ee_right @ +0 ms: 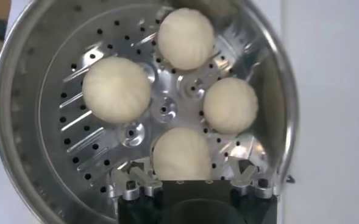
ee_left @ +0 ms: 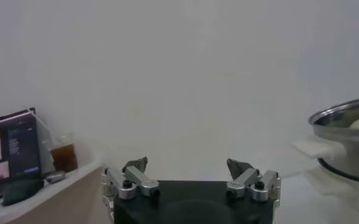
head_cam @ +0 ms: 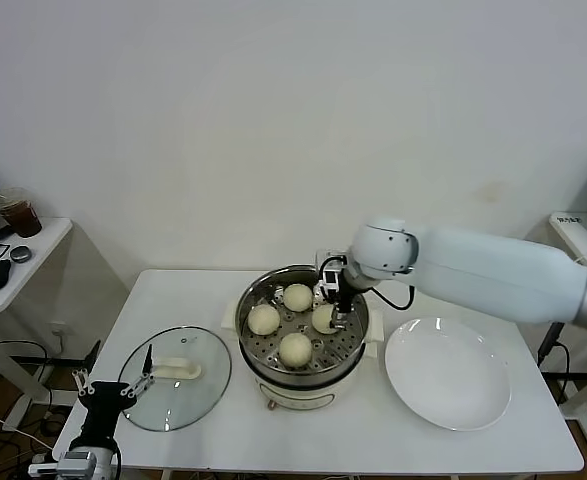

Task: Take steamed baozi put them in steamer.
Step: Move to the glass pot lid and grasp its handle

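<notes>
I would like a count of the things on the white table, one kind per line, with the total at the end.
Steamed baozi: 4, all inside the steamer
Steamer: 1
Glass lid: 1
White plate: 1
Total: 7

The right pincer is open around one baozi; the left pincer is open, raised beside the lid.

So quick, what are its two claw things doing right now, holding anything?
Left end effector: open, holding nothing, parked high beside the glass lid.
Right end effector: open around one baozi in the steamer.
</notes>
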Robot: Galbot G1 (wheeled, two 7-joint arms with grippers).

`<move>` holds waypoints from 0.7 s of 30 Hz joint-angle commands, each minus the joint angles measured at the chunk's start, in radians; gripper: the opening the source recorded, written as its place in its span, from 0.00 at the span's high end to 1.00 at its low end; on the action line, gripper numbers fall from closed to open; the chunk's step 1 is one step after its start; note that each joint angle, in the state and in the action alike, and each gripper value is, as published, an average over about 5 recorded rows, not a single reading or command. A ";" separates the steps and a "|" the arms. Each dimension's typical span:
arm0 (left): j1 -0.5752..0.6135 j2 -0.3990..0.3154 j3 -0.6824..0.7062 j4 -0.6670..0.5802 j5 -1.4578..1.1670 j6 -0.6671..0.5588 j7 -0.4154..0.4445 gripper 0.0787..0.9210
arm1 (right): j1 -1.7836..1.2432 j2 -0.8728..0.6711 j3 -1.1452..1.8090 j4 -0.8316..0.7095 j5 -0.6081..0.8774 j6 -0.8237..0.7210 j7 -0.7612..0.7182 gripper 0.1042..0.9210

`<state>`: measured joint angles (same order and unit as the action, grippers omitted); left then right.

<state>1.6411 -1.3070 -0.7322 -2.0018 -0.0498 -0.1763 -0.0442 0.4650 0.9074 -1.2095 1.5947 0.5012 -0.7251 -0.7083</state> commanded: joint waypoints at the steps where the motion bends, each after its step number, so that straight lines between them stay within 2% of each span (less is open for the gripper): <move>1: 0.001 0.001 -0.001 -0.002 -0.002 -0.003 0.002 0.12 | -0.117 -0.183 0.217 0.165 0.058 0.008 0.192 0.12; 4: 0.003 -0.001 -0.001 -0.002 -0.002 -0.009 0.002 0.12 | -0.306 -0.278 0.393 0.236 0.117 0.082 0.401 0.12; 7: 0.005 -0.005 0.000 -0.004 -0.001 -0.014 0.002 0.12 | -0.602 -0.351 0.635 0.275 0.128 0.261 0.584 0.12; 9: 0.006 -0.007 0.000 -0.006 0.000 -0.017 0.001 0.12 | -0.829 -0.371 0.826 0.288 0.091 0.379 0.644 0.12; 12: 0.009 -0.009 -0.001 -0.009 0.000 -0.022 0.002 0.12 | -1.163 -0.342 1.131 0.306 -0.019 0.502 0.661 0.12; 16: 0.014 -0.013 0.004 -0.014 -0.001 -0.033 0.005 0.12 | -1.535 -0.207 1.458 0.308 -0.194 0.679 0.610 0.12; 21: 0.015 -0.020 0.014 -0.021 0.002 -0.052 0.005 0.12 | -1.777 0.017 1.699 0.281 -0.391 0.950 0.539 0.12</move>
<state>1.6567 -1.3274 -0.7191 -2.0213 -0.0484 -0.2209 -0.0392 -0.6055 0.7475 -0.1188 1.8385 0.3649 -0.1883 -0.2227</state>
